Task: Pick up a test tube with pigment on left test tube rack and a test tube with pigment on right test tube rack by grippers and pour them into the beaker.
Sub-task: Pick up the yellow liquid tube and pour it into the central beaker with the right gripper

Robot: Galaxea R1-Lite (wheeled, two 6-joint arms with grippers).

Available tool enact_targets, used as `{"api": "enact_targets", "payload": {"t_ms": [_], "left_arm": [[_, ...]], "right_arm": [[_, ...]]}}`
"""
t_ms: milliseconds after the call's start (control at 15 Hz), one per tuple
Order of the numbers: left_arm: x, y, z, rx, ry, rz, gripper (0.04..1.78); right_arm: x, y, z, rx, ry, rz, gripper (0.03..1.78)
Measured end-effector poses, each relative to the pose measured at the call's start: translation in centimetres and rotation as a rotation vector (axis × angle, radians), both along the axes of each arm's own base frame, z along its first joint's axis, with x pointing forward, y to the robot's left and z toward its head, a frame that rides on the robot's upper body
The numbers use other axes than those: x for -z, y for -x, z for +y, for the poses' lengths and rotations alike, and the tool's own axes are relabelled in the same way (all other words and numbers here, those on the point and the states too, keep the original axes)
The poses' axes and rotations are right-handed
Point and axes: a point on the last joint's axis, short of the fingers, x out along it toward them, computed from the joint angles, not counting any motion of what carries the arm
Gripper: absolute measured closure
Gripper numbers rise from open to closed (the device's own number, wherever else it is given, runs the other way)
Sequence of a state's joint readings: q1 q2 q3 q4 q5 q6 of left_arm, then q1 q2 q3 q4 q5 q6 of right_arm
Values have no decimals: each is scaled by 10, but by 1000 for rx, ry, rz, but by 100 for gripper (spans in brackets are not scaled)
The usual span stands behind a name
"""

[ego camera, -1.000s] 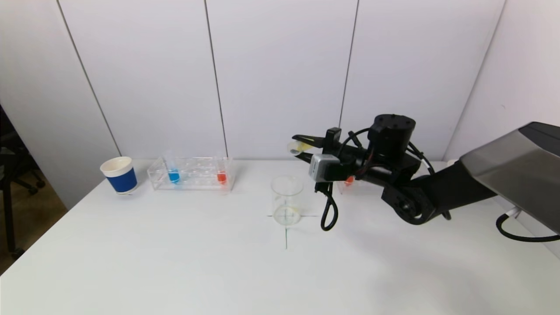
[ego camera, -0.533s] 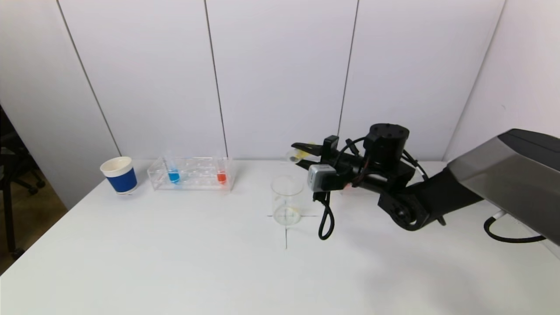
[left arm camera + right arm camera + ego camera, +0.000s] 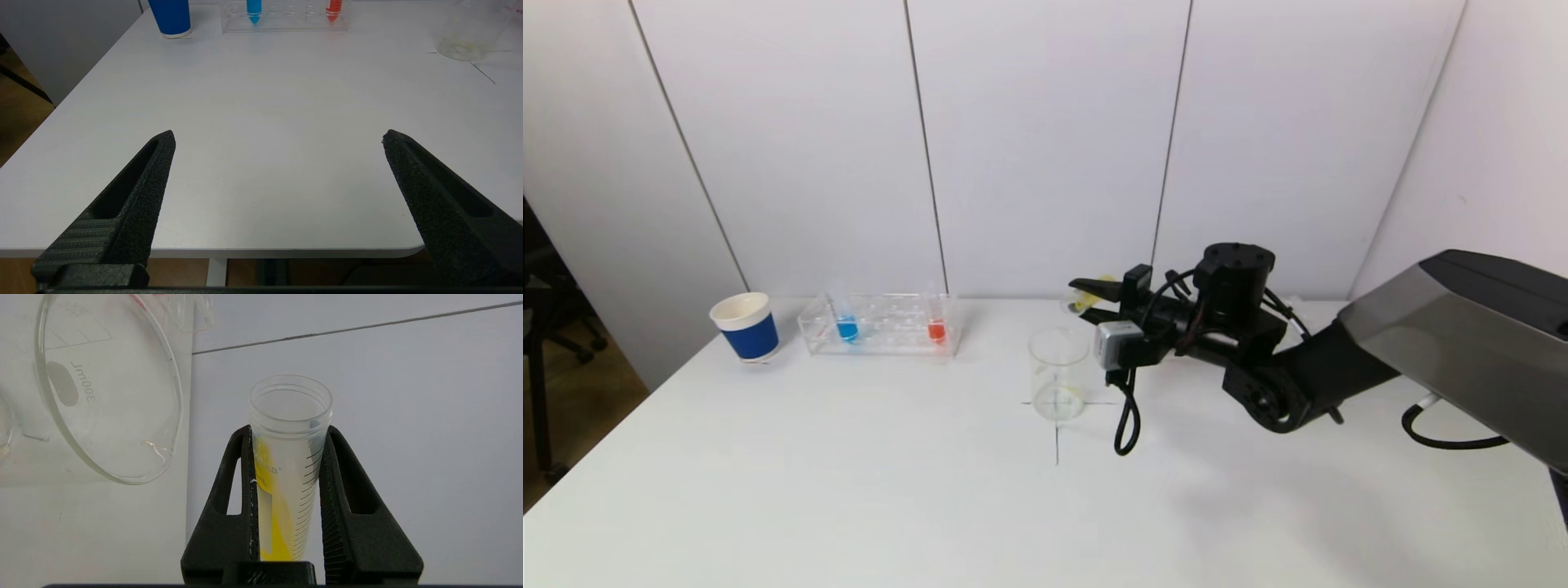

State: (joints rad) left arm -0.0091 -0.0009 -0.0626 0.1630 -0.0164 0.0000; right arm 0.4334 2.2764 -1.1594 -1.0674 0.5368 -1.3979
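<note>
Fingers of the right gripper (image 3: 286,457) clamp a tipped test tube (image 3: 288,457) with yellow pigment beside and above the beaker (image 3: 1058,372) on the counter (image 3: 849,490), while the left gripper (image 3: 278,139) hangs spread wide over the counter's near edge.

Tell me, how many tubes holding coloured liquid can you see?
3: a blue tube and a red tube in the left rack, a yellow tube in the right gripper. The arm may hide others.
</note>
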Motion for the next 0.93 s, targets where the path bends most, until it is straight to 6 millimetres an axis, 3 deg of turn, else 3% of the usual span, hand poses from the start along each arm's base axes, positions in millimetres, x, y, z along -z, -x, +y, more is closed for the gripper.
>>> {"api": "enact_targets", "payload": {"t_ms": [933], "left_arm": [[0, 0, 0, 0, 0, 0, 5]], "right_arm": [[-3, -3, 7, 28, 85, -111, 133]]}}
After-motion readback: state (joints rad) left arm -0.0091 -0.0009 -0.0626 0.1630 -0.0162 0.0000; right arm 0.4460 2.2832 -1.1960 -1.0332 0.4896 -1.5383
